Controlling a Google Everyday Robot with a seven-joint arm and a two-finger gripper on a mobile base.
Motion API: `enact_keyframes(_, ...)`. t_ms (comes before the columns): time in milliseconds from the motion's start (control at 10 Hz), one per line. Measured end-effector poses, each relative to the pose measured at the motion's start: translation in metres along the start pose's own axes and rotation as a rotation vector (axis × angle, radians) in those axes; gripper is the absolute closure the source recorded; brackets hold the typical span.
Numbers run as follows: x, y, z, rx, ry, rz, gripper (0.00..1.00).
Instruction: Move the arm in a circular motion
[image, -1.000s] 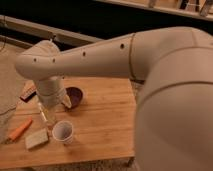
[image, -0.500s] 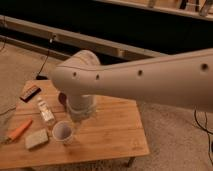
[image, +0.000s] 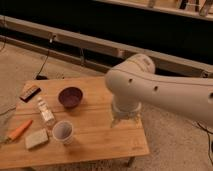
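The thick cream-white arm (image: 165, 92) reaches in from the right edge, and its rounded elbow (image: 131, 75) hangs over the right part of a wooden table (image: 95, 140). From the elbow a short segment points straight down. The gripper (image: 123, 119) at its lower end hovers high above the tabletop, right of the middle. It is seen from behind and holds nothing that I can see.
On the table's left half are a dark purple bowl (image: 70, 96), a white cup (image: 62, 132), a small lying bottle (image: 46, 112), a carrot (image: 20, 129), a tan sponge (image: 36, 138) and a dark flat object (image: 29, 92). A long rail (image: 75, 42) runs behind.
The arm has swung from the left part of the table to its right part. The bowl and bottle are now uncovered, and nothing on the table has moved.
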Motion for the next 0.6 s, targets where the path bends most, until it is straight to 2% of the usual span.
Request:
enact_keyframes(100,-0.024,-0.039,0.010,0.016,-0.017,0.101,0.35)
enact_keyframes(300,-0.066,-0.087,0.015,0.048,-0.057,0.208,0.35)
enact_keyframes(400,-0.106,-0.120,0.008,0.075,-0.111,0.280,0.35)
enact_keyframes(600,-0.157,-0.142,-0.009,0.089,-0.182,0.342,0.35)
